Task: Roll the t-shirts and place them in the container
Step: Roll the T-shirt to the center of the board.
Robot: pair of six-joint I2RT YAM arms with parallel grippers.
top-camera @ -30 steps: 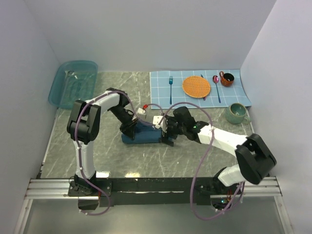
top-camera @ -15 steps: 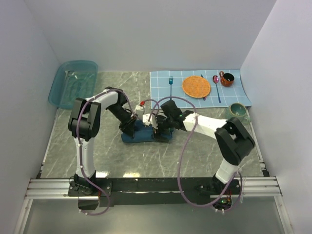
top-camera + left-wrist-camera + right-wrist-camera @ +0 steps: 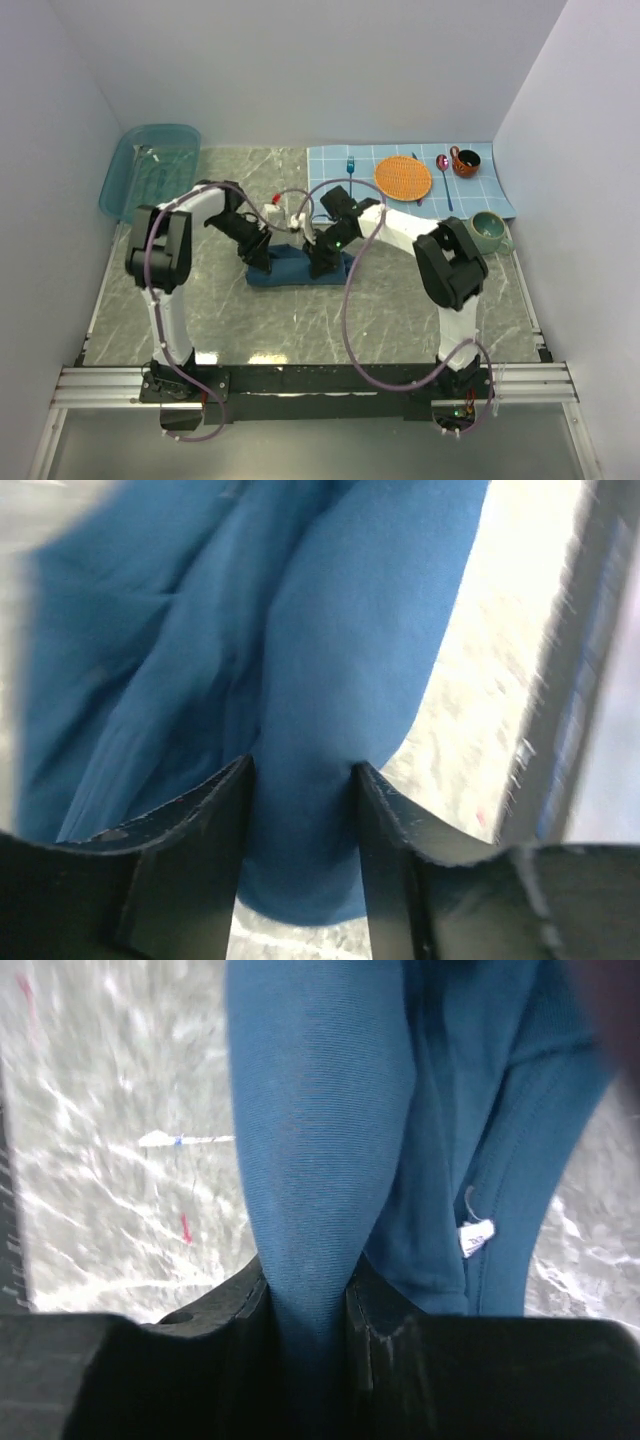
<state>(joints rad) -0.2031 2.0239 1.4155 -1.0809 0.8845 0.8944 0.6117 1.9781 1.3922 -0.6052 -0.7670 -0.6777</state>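
The right gripper (image 3: 305,1280) has been swung in beside the left gripper (image 3: 300,775), the left opening around a fold and the right clenched on a fold of the t-shirt (image 3: 296,272) bundled mid-frame, which could be unrolled by uneven pulling.

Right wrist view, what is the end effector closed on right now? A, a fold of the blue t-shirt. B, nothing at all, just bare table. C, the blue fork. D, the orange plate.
A: in the right wrist view a thick fold of the t-shirt runs straight down into the right end effector and is pinched tight there, with marbled table showing on either side.
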